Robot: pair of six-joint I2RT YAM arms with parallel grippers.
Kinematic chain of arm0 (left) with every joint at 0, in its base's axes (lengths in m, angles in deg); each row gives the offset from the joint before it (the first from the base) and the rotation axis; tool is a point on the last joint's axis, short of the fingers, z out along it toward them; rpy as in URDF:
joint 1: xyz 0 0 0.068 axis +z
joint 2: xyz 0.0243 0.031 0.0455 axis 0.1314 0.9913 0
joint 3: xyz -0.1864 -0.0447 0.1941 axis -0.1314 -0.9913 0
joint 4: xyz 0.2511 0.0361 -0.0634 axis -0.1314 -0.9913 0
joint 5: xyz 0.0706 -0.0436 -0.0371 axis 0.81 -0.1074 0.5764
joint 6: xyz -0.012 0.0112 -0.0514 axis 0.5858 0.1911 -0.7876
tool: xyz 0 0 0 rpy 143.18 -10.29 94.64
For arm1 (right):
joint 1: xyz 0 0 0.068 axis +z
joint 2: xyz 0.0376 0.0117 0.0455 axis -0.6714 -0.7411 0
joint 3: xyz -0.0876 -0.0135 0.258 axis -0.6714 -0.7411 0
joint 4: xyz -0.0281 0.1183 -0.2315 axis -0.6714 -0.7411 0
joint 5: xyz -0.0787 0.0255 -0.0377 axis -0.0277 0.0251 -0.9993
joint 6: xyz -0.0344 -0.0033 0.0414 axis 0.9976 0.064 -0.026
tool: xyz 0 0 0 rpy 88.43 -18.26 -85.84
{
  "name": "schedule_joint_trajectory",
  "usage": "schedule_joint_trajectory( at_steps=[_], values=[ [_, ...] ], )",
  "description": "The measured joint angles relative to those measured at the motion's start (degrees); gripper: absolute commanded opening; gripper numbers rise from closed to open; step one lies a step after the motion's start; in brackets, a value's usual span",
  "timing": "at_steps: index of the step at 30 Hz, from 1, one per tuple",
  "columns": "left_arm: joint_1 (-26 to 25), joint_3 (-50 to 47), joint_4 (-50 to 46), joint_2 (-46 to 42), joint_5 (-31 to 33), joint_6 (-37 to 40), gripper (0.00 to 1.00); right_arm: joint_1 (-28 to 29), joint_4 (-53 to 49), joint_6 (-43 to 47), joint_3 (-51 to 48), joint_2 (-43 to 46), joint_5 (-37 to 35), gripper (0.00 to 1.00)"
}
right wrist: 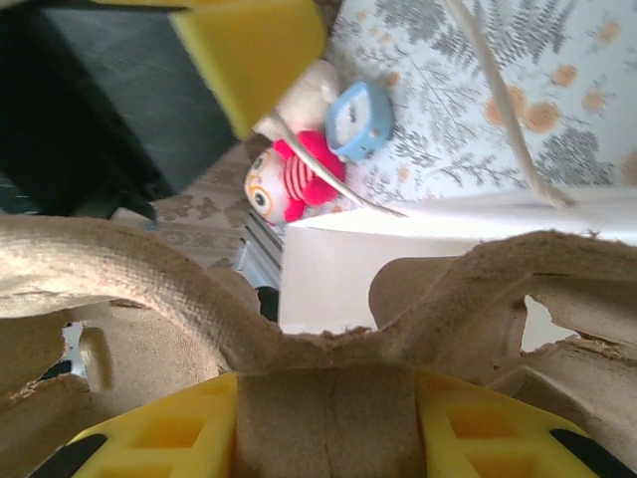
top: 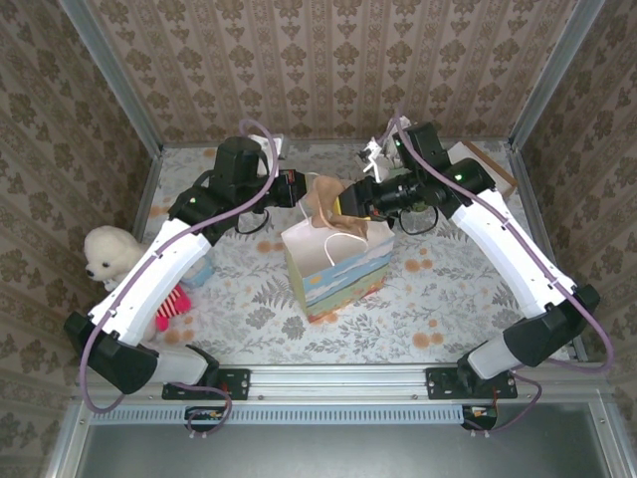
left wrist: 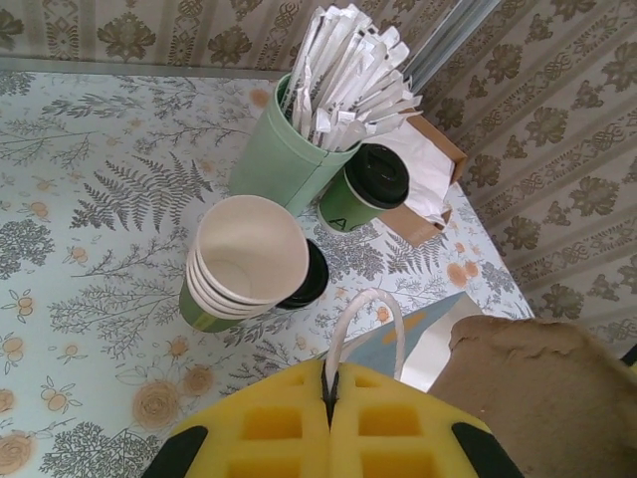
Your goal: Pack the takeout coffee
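Reaching over bag (top: 343, 274), left claw (left wrist: 328, 398) pinching its handle (left wrist: 364, 297), right claw (right wrist: 328, 398) gripping pulp tray (right wrist: 453, 289).

The takeout coffee (left wrist: 364, 191) is dark green with a black lid. The stack of cups (left wrist: 249, 261) is green outside, cream inside. The holder (left wrist: 274, 164) is pale green, its sticks (left wrist: 348, 70) white. The surface (left wrist: 90, 199) is pale with grey ferns and orange flowers. The bag handle (left wrist: 370, 293) is white. The cardboard tray (right wrist: 119, 264) is brown.
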Motion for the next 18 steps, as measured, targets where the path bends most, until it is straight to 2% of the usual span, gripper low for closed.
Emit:
schedule_joint_trajectory(
  at_steps=[8, 18],
  values=[
    [0.46, -0.13, 1.27, 0.52, -2.45, 0.37, 0.0, 3.32, -11.63, 2.58, 7.41, -5.25, -11.23, 0.19],
    [0.66, -0.28, 1.73, 0.52, -3.93, 1.86, 0.0, 6.75, -15.85, 1.66, 7.87, -6.62, -21.07, 0.18]
  ],
)
